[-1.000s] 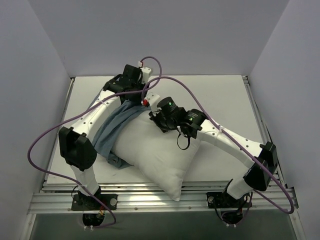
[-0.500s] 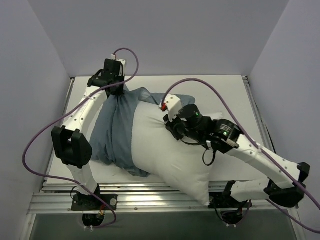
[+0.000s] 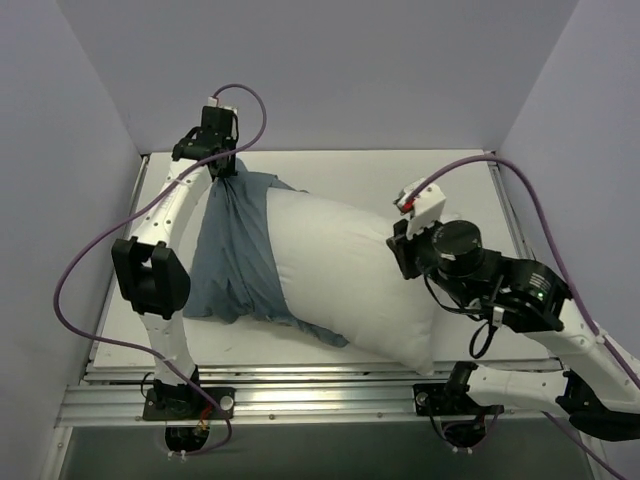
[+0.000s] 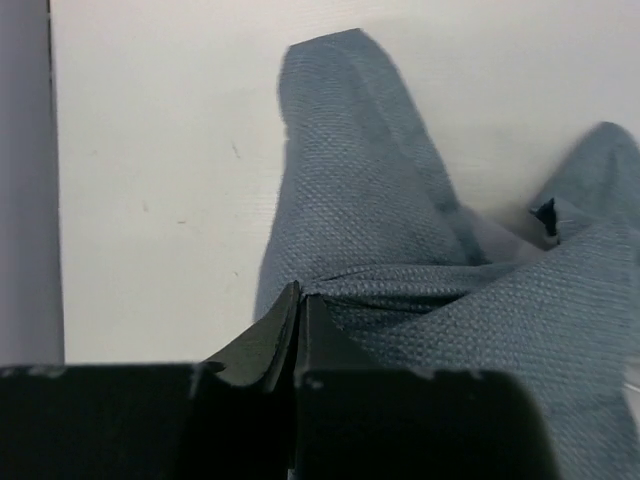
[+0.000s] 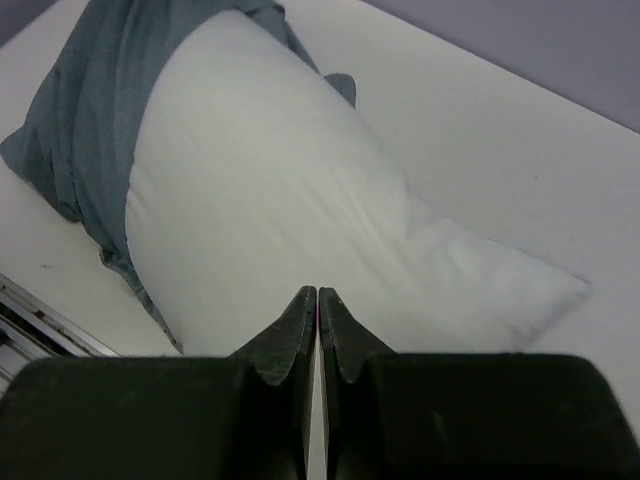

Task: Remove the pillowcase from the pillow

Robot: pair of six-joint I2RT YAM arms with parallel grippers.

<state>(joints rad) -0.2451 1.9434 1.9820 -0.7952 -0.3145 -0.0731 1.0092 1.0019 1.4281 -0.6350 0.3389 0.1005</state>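
The grey-blue pillowcase [image 3: 235,260] still covers the left end of the white pillow [image 3: 340,270], which lies across the table. At the back left, my left gripper [image 3: 224,178] is shut on a bunched corner of the pillowcase [image 4: 400,230], with cloth pinched at its tips [image 4: 300,295]. My right gripper [image 3: 402,256] is above the pillow's right part. In the right wrist view the right gripper [image 5: 318,294] is nearly shut with nothing visible between its fingers. The pillowcase [image 5: 90,130] shows at that view's upper left.
The white table [image 3: 430,180] is bare at the back right. A metal rail [image 3: 320,400] runs along the near edge, where the pillow's corner overhangs. Grey walls close in left, right and behind. Purple cables [image 3: 70,270] loop off both arms.
The right arm has dragged the pillow to the right, baring more white. The left gripper moved to the back left, shut on the pillowcase and stretched it out.
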